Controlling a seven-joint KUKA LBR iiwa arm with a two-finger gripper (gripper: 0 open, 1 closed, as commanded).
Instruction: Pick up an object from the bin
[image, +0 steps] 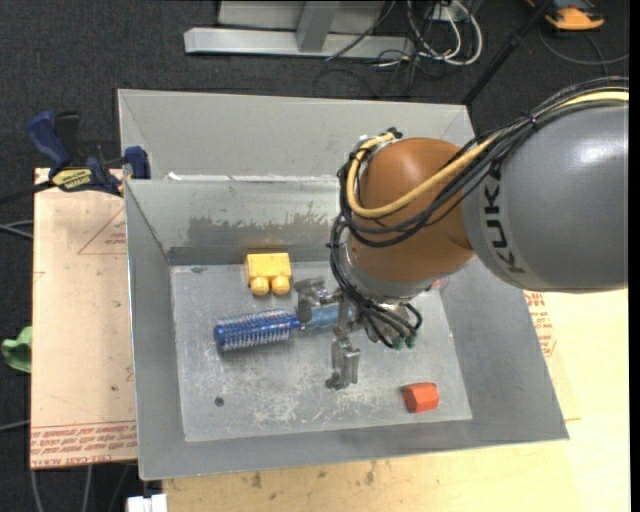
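My gripper (329, 332) hangs below the orange wrist cover in the middle of the bin and stands open. One finger (343, 366) points toward the front of the bin, the other (314, 295) sits further back. Between them lies the light blue handle end of a blue hairbrush (255, 330), whose bristled head stretches to the left on the bin floor. The fingers stand apart from the handle, not closed on it. A yellow toy block (268, 272) with two round knobs lies just behind the brush.
A small red-orange block (420, 397) lies near the front right of the bin floor. A bit of a green thing (406, 341) peeks out under the wrist cables. The arm and its cover hide the bin's back right part.
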